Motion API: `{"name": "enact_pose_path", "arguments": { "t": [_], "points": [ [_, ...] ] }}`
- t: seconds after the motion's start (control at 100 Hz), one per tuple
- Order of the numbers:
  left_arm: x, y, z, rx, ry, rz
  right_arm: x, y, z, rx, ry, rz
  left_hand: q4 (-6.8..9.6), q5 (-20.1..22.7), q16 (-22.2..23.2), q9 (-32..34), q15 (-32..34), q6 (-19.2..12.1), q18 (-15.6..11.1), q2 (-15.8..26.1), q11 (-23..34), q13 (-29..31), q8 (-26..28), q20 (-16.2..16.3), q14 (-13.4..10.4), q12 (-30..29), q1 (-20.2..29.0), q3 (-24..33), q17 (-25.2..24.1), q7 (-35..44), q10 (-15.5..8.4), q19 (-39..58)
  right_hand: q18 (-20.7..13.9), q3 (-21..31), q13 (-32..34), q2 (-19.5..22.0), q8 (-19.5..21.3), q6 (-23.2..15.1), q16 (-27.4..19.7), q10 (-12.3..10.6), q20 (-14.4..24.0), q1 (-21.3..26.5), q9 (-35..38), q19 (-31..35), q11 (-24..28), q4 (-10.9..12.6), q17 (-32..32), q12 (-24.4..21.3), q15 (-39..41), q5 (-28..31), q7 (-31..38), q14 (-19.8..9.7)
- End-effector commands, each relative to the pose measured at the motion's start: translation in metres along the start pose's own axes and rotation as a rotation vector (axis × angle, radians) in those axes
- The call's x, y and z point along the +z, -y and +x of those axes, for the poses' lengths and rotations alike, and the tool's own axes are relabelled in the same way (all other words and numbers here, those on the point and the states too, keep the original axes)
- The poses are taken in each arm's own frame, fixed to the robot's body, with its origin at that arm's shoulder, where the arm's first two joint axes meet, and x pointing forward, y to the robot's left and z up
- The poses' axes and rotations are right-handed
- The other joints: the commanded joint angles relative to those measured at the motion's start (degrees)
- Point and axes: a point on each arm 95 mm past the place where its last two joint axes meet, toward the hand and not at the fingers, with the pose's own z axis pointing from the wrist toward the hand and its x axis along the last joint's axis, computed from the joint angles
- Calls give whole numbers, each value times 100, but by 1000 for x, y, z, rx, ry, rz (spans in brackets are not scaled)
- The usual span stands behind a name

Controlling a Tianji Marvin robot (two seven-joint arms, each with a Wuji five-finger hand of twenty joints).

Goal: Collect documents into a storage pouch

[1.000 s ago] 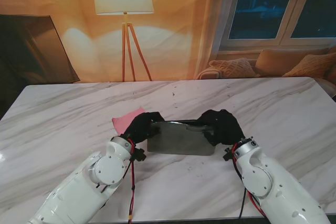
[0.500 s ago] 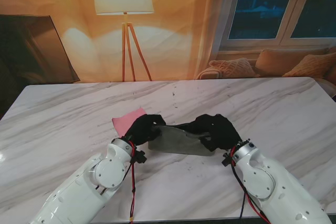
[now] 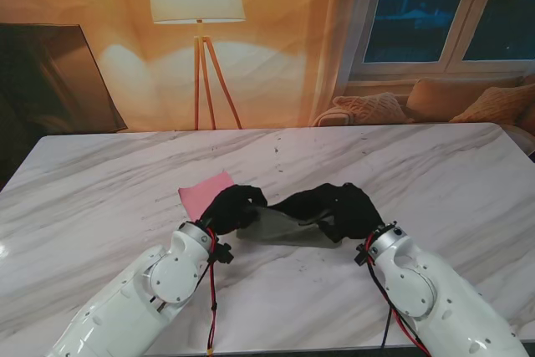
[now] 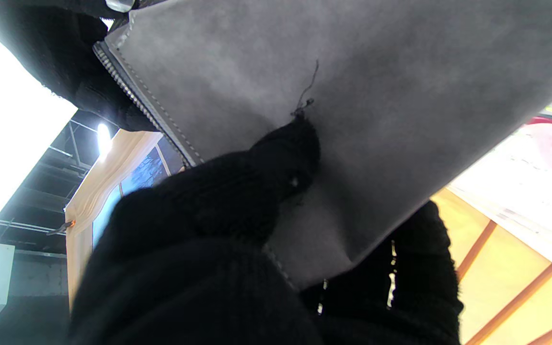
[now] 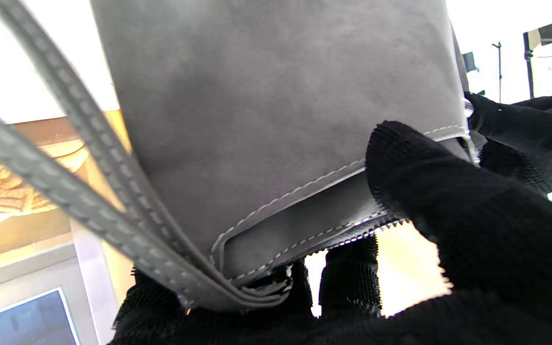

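A grey suede pouch (image 3: 284,225) with a zip edge hangs between my two black-gloved hands, lifted off the marble table (image 3: 418,173) and tilted. My left hand (image 3: 231,207) is shut on its left end; the left wrist view shows a thumb (image 4: 276,163) pressed on the grey face (image 4: 376,96). My right hand (image 3: 344,209) is shut on the right end, with a finger (image 5: 424,182) over the stitched zip edge and the pouch's strap (image 5: 89,158) hanging beside it. A pink document (image 3: 204,192) lies flat on the table just beyond my left hand, partly hidden by it.
A floor lamp (image 3: 197,6) and a dark screen (image 3: 50,81) stand behind the table's far edge. A sofa with cushions (image 3: 435,102) sits under the window at the far right.
The pouch has gone from being held flat to a tilted, bowed shape. Both hands have drawn closer together while keeping hold of its ends.
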Motion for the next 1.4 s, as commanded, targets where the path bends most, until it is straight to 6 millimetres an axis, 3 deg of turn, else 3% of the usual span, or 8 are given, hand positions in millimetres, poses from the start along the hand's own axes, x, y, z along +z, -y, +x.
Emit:
{"name": "enact_pose_path", "arguments": {
  "t": [0.0,0.45,0.5,0.62,0.9,1.01,1.09,1.39],
  "points": [
    [-3,-3,2,0,-1,-17,-3,1,-8,-23,33,17,13,640,54,154,276,-491,-51,77,136,297,333,-54,-222,86,355,251,-12,587,-150,41,-46,-60,88,21,-47,217,125,58,168,-174,139,168,87,101,40,93,230,-145,93,0],
    [-7,5,-1,9,25,20,-8,0,-30,-101,114,23,5,653,78,174,250,-478,-32,69,167,348,436,-108,-202,59,345,261,-2,566,-132,81,55,-83,702,-86,895,368,364,293,298,-269,903,712,290,63,450,292,854,1302,1293,48],
    [-7,5,-1,10,25,21,-8,-1,-31,-105,118,14,7,655,79,173,247,-483,-30,67,167,354,444,-112,-207,55,346,265,-4,563,-131,82,68,-136,990,-167,997,362,442,326,329,-149,1274,977,435,-343,672,372,1128,1416,1515,45],
    [-7,5,-2,11,25,20,-7,0,-31,-111,119,-5,3,632,84,170,242,-458,-36,63,169,356,463,-121,-210,49,335,273,-2,544,-130,86,53,-174,2036,-387,278,33,597,244,321,316,2567,1987,891,-792,1601,912,2102,1699,2654,-9],
    [-7,7,-2,-11,36,40,-4,2,-27,-116,56,-47,-74,-142,-129,57,-768,-173,-71,56,-669,150,-738,-390,115,-428,-105,265,-118,-123,15,-144,-24,-198,3150,-229,-562,-421,538,229,43,1275,3400,2919,908,-673,2712,910,2926,3297,3353,-201],
    [-7,11,-2,-9,42,54,-4,2,-25,-113,38,-51,-128,-578,-630,-646,-1486,-19,-93,106,-376,-393,-737,-798,163,-1581,-679,482,-418,-898,47,-286,-41,-156,3250,-275,-604,-422,525,214,-15,1307,3400,2936,871,-666,2845,880,2958,3394,3395,-172],
    [-9,15,-3,1,48,64,-5,1,-24,-113,30,-52,-25,-766,-1272,-995,-1797,55,-132,287,-327,-772,-684,-914,77,-2707,-939,498,-614,-1545,25,-376,-37,-147,3255,-269,-586,-438,529,201,-28,1304,3382,2942,856,-669,2858,873,2977,3411,3414,-169],
    [-19,45,-10,36,92,40,-6,0,-21,-118,17,-62,555,-1633,-1828,-1718,-2824,96,-229,969,-1022,-1504,-942,-1133,28,-3307,-1583,109,-1162,-3220,-85,-787,-6,-136,3276,-242,-541,-430,562,192,-39,1277,3377,3077,867,-686,2911,898,3105,3378,3413,-167]
  ]
}}
